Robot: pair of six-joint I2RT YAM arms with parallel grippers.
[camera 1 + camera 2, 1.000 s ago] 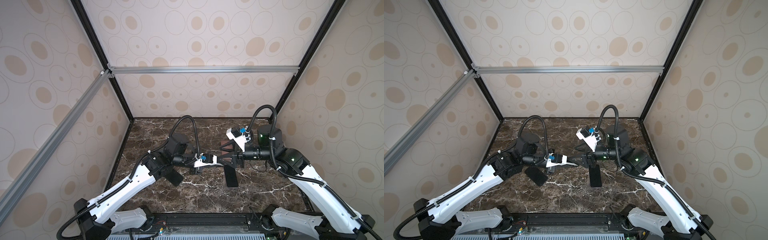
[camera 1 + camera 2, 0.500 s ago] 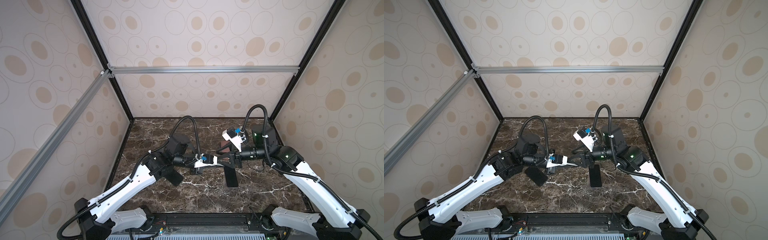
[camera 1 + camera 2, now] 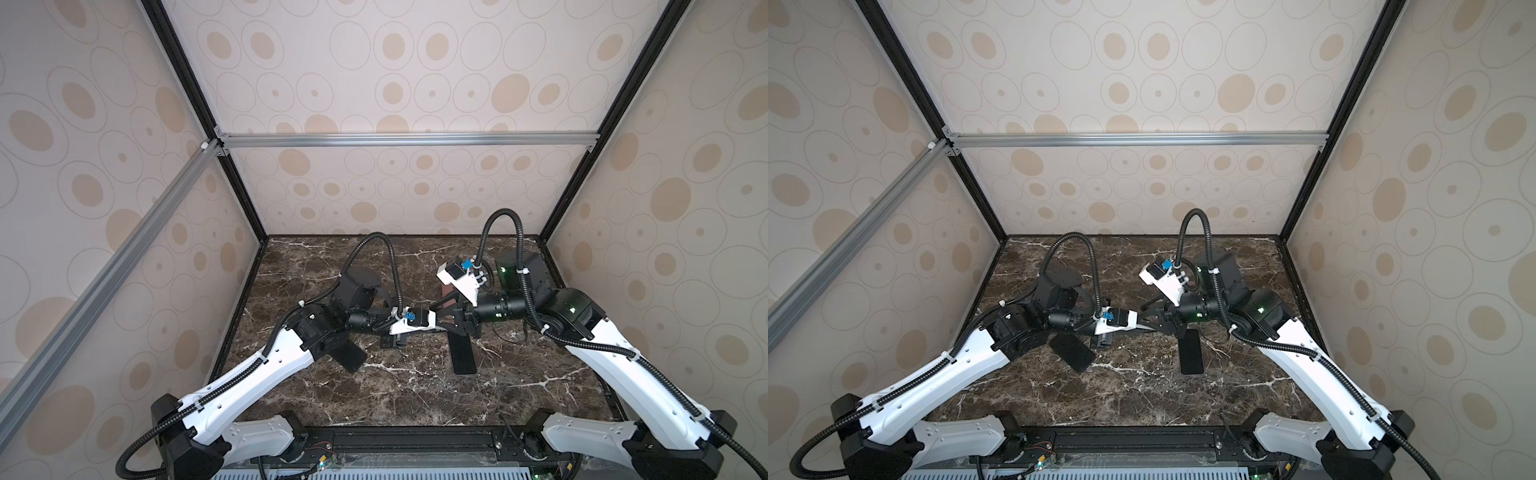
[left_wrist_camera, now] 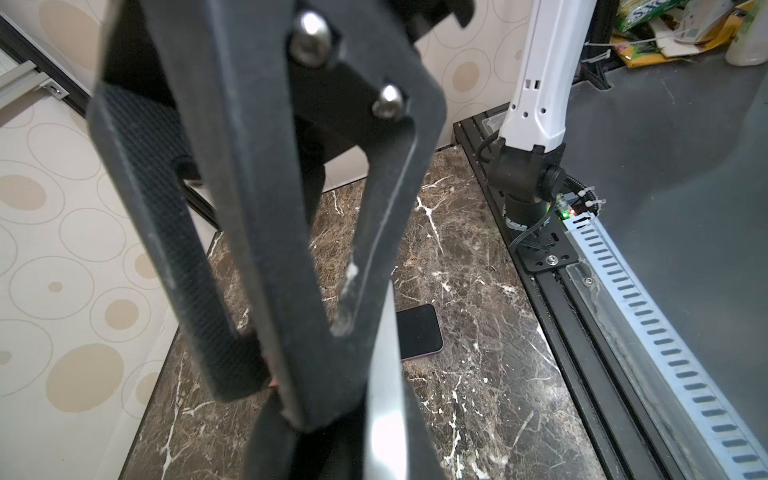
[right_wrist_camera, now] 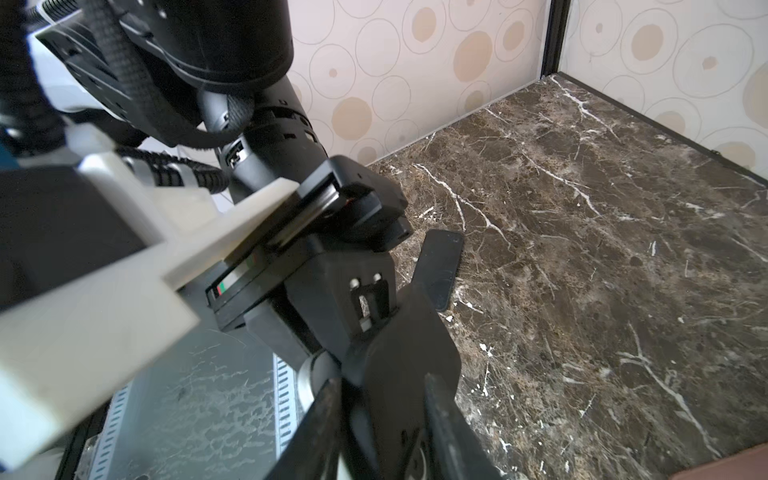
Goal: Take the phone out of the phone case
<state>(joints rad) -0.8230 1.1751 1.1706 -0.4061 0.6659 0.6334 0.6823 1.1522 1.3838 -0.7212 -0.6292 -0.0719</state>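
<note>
Black phone [image 3: 463, 355] flat on marble bench [image 3: 519, 395] near right fingers [image 4: 166, 249], second black slab [image 3: 351, 358] partly under left arm [image 3: 257, 374], left fingers [image 5: 409, 357] pressed together, right fingers' gap cannot be told.

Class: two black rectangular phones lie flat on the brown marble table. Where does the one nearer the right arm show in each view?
In a top view: black rectangular phone right of centre, lower half.
In a top view: phone just right of centre, lower half.
Left wrist: phone just right of centre, lower half.
Right wrist: not in it.
Shared landmark: pale slotted front rail.
</note>
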